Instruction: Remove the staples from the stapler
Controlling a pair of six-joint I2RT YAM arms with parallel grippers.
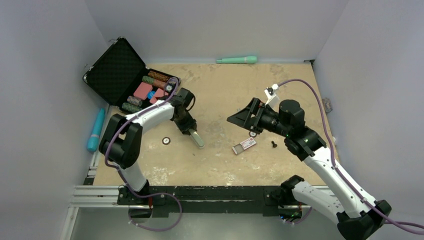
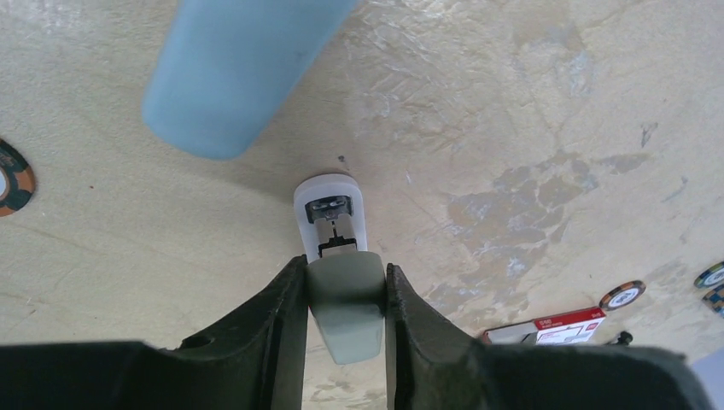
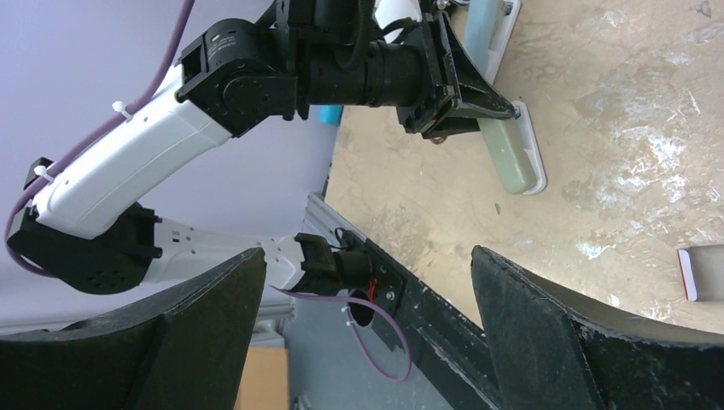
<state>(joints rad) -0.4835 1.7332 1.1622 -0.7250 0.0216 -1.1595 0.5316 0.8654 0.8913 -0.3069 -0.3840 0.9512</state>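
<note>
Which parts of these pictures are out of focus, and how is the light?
Left wrist view: the pale blue rounded object at the top is blurred and casts a soft shadow, while the grey-green plastic stapler in the left claw is sharp. Right wrist view: the dark fingers of the right claw look slightly soft. Top view: even light, no glare.
</note>
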